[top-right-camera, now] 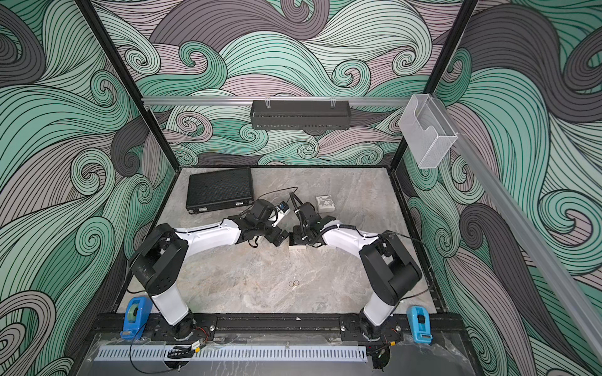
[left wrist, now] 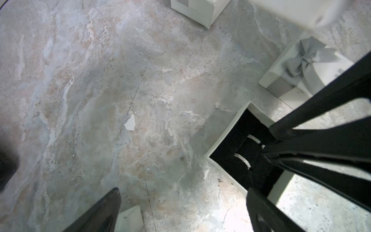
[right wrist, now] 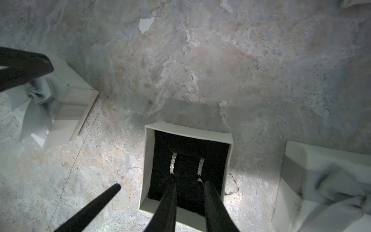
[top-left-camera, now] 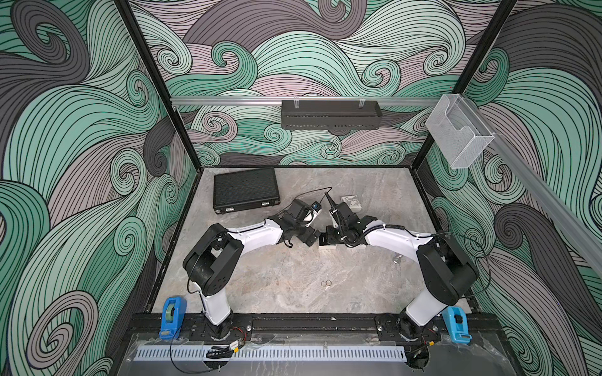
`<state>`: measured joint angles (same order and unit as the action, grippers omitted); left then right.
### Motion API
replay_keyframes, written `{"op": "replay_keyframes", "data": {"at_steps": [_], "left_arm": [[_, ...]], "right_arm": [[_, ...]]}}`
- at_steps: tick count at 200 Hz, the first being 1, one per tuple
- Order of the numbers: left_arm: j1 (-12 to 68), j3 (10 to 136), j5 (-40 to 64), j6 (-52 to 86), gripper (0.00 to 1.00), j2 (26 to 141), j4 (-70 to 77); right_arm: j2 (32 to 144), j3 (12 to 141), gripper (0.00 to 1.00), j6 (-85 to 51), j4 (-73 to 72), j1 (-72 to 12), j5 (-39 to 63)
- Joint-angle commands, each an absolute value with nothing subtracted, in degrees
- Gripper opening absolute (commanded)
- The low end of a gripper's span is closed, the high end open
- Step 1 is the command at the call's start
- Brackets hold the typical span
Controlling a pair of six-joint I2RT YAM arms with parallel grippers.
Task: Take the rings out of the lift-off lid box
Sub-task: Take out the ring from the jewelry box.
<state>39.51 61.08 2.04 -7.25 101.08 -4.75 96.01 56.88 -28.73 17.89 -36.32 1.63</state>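
The right claw [right wrist: 187, 179], narrowed inside the small open white cardboard box [right wrist: 188, 132], has two glittering silver rings [right wrist: 173, 163] standing in black velvet [right wrist: 160, 144] just beyond its fingertips [right wrist: 171, 185]. It pinches neither. Closing between them would likely catch only velvet, or lift the unheld box. The left claw [left wrist: 182, 191] hangs spread beside.

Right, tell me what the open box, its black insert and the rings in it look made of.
The open box: matte white card, probably, given its thin, flat, crisp-edged walls. The insert: black velvet or flocked foam; fuzzy, swallows light. The rings: pale silvery metal, seemingly, with a beaded or stone-set edge that glints; which is unclear.
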Motion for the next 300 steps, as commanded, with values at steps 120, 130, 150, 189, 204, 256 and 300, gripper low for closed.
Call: {"op": "replay_keyframes", "data": {"at_steps": [120,130,150,189,204,256,300], "left_arm": [[39.0,63.6,9.7,-6.5,0.99,105.0,0.3],[38.9,63.7,9.9,-6.5,0.99,105.3,0.5],[38.9,63.9,10.1,-6.5,0.99,105.9,0.7],[38.9,64.8,10.5,-6.3,0.99,107.7,0.6],[38.9,65.3,10.5,-6.2,0.98,108.3,0.1],[38.8,66.7,10.0,-6.0,0.98,110.3,-0.4],[38.8,67.1,9.9,-5.8,0.98,111.2,-0.4]], "right_arm": [[100.3,59.1,0.22,-29.3,16.7,-35.6,-0.3],[100.7,59.1,0.21,-29.4,16.5,-35.6,-0.3],[101.4,59.6,0.18,-29.2,16.5,-35.6,0.0],[101.8,60.1,0.11,-28.8,17.0,-35.6,0.0],[101.5,60.1,0.06,-28.7,17.3,-35.6,0.0],[99.9,60.0,0.0,-27.9,18.1,-35.6,0.1],[98.9,59.3,0.0,-27.6,17.2,-35.6,1.2]]}}
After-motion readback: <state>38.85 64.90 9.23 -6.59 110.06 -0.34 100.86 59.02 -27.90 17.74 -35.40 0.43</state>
